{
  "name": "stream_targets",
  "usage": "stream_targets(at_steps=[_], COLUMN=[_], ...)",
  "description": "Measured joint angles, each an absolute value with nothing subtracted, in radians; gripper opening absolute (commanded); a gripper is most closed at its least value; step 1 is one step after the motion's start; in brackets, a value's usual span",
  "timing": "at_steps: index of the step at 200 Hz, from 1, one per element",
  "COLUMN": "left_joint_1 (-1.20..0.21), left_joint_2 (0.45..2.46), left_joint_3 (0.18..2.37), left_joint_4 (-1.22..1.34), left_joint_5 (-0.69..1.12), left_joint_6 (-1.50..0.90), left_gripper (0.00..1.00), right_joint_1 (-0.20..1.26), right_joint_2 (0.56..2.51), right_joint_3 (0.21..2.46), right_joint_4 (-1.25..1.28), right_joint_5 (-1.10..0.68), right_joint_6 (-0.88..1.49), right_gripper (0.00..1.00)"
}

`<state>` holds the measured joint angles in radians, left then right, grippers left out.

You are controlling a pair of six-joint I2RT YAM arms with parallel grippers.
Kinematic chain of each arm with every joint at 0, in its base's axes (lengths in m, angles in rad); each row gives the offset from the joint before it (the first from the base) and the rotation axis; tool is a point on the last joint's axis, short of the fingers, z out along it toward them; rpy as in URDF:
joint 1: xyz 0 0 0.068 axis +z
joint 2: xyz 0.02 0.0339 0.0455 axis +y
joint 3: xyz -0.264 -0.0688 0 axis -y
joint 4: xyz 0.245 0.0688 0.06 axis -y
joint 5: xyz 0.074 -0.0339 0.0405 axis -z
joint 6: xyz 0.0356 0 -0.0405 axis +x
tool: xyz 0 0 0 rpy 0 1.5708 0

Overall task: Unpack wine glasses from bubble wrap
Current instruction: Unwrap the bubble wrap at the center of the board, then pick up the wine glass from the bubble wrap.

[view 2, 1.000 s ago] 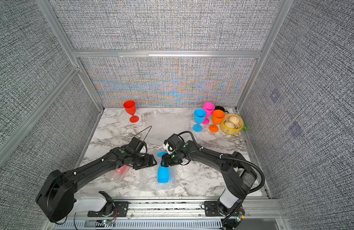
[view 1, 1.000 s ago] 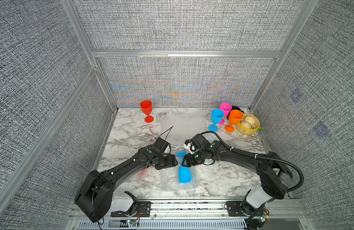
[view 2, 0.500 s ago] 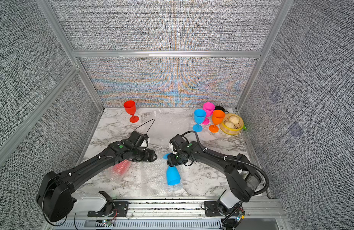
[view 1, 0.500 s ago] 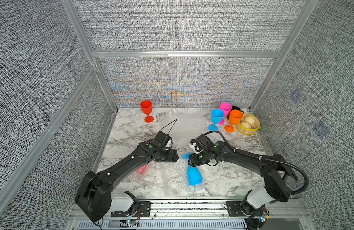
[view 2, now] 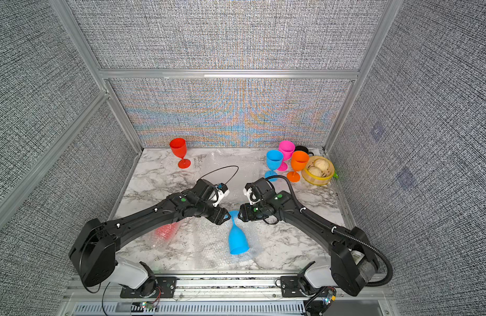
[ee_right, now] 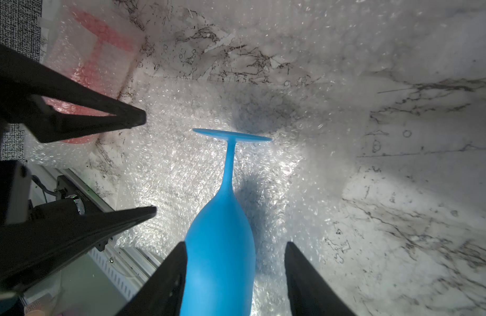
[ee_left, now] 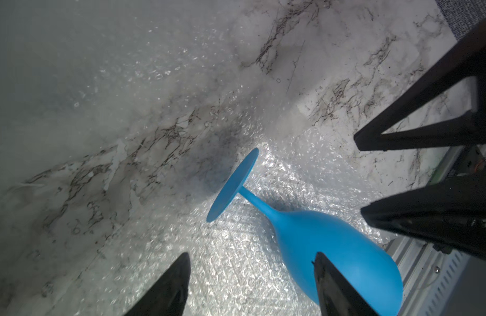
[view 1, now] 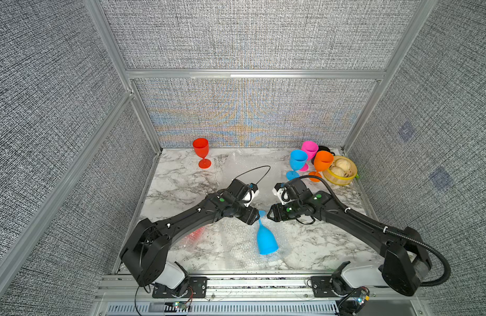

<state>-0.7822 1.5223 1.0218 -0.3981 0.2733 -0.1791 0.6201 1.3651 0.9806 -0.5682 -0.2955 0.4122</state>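
Blue goblet: has slid toward the robot's right across the table since 1 s ago. 0.5 s ago its bowl leaned out to the right; now it points nearly straight at the front edge.
Left claw: has followed the goblet rightward, with its arm reaching further over the table's middle.
Right claw: has drawn back to the right, its wrist now nearer the upright goblets.
Left arm cable: a sharp peak 1 s ago, now a round loop.
Bubble wrap: 1 s ago it showed mostly at the goblet's left; now it lies under it.

black mug, bun steamer, marble tabletop
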Motion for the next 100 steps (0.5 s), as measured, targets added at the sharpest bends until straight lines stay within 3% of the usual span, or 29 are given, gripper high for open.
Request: stream_targets(at_steps=[30, 100], left_joint_1=[-0.783, -0.783], left_joint_2=[1.611, 1.769], left_joint_3=[1.070, 1.108], left_joint_4=[-0.336, -0.267], left_joint_5=[0.280, 0.358], left_joint_6=[-0.122, -0.117], left_gripper=[0.68, 0.48], right_joint_1=[0.569, 0.480], right_joint_2=[1.305, 1.225], right_joint_3=[0.943, 0.940], right_joint_4=[-0.595, -0.623], right_joint_5=[-0.316, -0.370], right_joint_6=[0.396, 0.354], right_gripper=[0.57, 0.57])
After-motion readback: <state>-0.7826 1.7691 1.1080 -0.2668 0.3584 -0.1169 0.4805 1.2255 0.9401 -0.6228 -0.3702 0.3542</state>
